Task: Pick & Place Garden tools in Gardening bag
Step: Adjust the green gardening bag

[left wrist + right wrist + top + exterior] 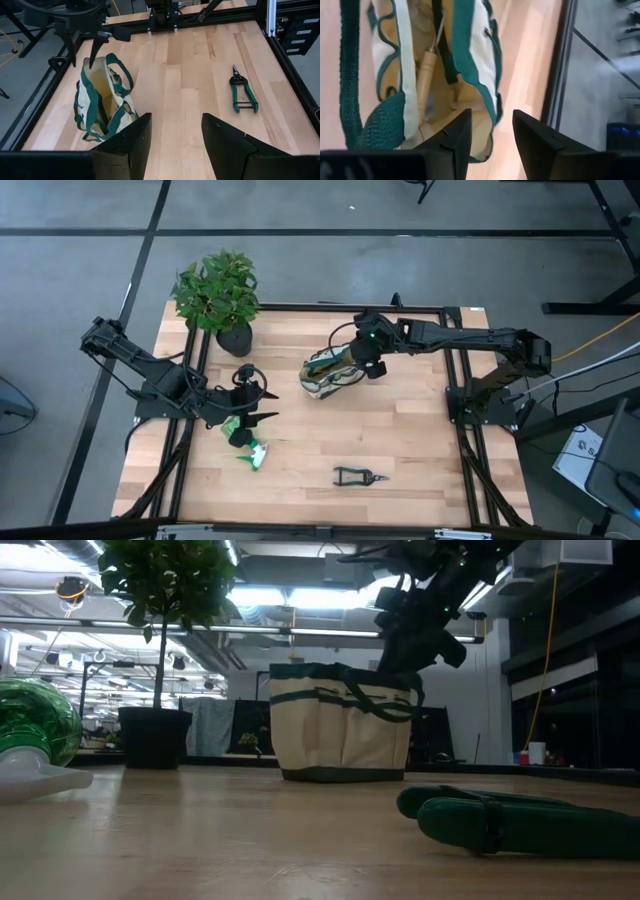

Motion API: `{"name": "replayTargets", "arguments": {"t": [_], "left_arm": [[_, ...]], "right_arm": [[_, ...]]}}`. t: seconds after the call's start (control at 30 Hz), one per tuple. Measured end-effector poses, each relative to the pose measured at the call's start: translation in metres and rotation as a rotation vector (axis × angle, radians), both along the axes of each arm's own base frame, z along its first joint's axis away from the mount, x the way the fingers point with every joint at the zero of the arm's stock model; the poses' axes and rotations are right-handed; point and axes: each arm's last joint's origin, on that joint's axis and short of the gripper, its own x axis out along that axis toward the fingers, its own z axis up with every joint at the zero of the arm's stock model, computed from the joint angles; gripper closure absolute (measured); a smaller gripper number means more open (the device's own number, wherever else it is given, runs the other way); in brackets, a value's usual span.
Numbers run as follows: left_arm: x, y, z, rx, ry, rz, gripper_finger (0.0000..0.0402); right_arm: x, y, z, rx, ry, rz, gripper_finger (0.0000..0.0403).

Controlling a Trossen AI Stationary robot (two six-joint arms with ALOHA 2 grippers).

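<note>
The cream and dark green gardening bag [328,373] stands on its base on the table, mouth open; it also shows in the low view [340,725] and the left wrist view [102,97]. A wooden-handled tool [426,75] lies inside it. My right gripper [372,363] hangs open and empty just above the bag's mouth [492,132]. My left gripper [268,406] is open and empty at the table's left [172,137], above a green spray bottle. The green-handled pruning shears [358,475] lie flat near the front edge [242,92].
A potted leafy plant [220,295] stands at the far left corner [155,735]. A black metal frame [455,370] runs along the table's edges. Bare wood lies between the bag and the shears.
</note>
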Motion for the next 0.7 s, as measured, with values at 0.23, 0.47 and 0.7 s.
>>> {"name": "replayTargets", "arguments": {"t": [0.23,0.47,0.7], "left_arm": [[0.0,0.0,0.0,0.0,0.0,0.0,0.0233],[0.0,0.0,0.0,0.0,0.0,0.001,0.0233],[0.0,0.0,0.0,0.0,0.0,0.0,0.0233]], "right_arm": [[0.001,-0.001,0.0,0.002,-0.01,0.001,0.0259],[0.014,-0.005,-0.023,-0.02,0.049,-0.004,0.0259],[0.025,-0.008,-0.035,-0.038,0.094,-0.015,0.026]]}}
